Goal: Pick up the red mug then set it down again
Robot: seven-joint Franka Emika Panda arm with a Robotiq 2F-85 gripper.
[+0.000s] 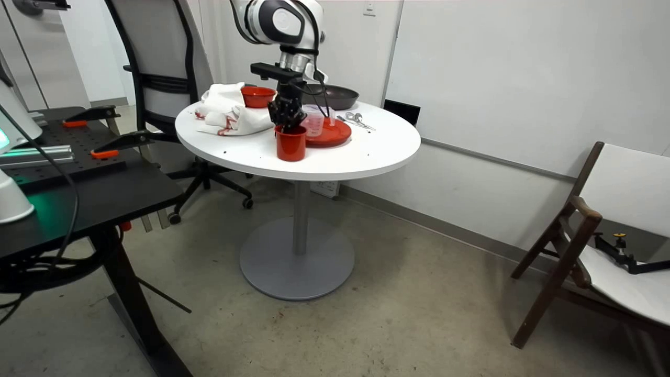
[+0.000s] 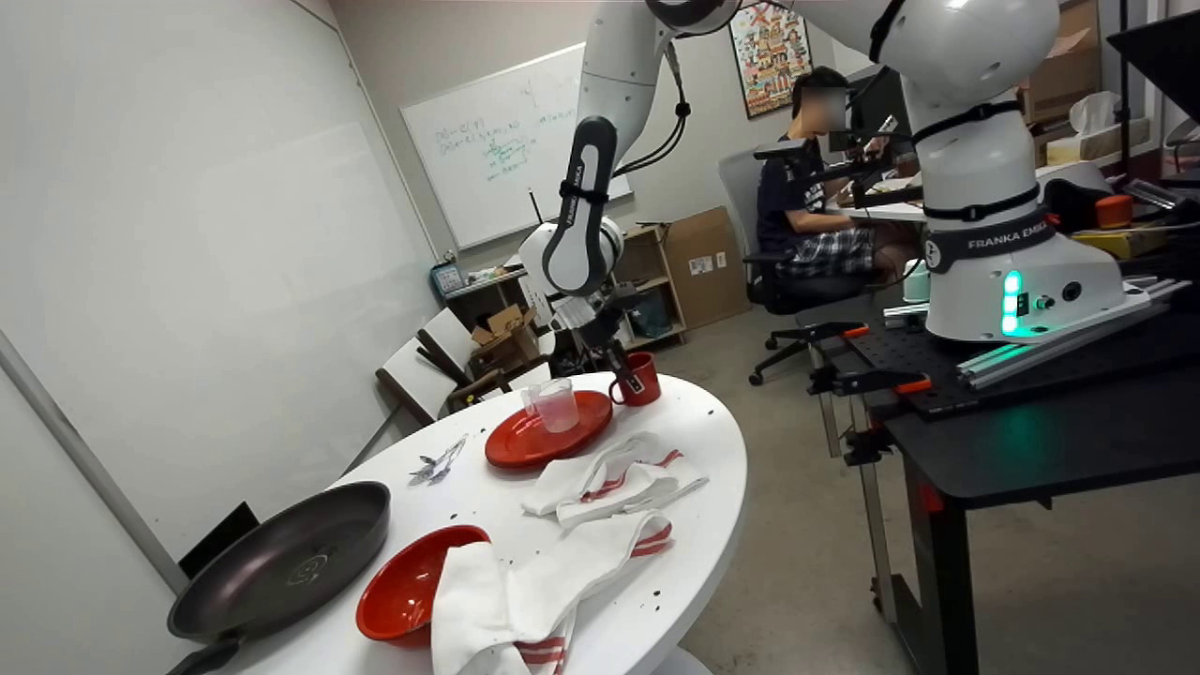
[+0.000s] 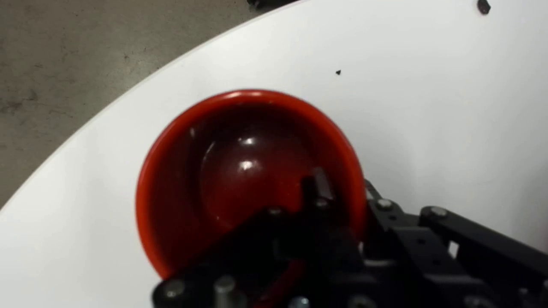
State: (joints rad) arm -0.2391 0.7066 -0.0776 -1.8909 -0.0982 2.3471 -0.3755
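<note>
Round and white, the desk (image 1: 387, 139) stands on a grey floor (image 1: 445, 293), with a big whiteboard (image 1: 523, 73) behind it. A small, round, bright red mug (image 1: 291, 146) stands upright on the desk, close to the edge. At the end of a white robot arm (image 2: 621, 84), the black gripper (image 3: 347, 187) points down over the mug's rim. The wrist view shows one finger inside the mug and the other finger just outside it, so the red side is between them. The gap between the fingers is narrow. It is hard to see if they pinch the red side tight or only sit close to it, so whether the gripper holds the mug is not clear.

Just beside the mug is a flat red plate (image 2: 516, 445) with a see-through cup (image 2: 560, 412) on it. Some silver metal tools (image 2: 436, 466) lie near the plate. Two crumpled white cloths with red stripes (image 2: 553, 591) lie on the desk too. A wide, low red bowl (image 2: 403, 591) is right by one cloth, and a big dark frying pan (image 2: 291, 562) is near the bowl. Farther off, a person in a dark shirt (image 2: 783, 206) is sitting.
</note>
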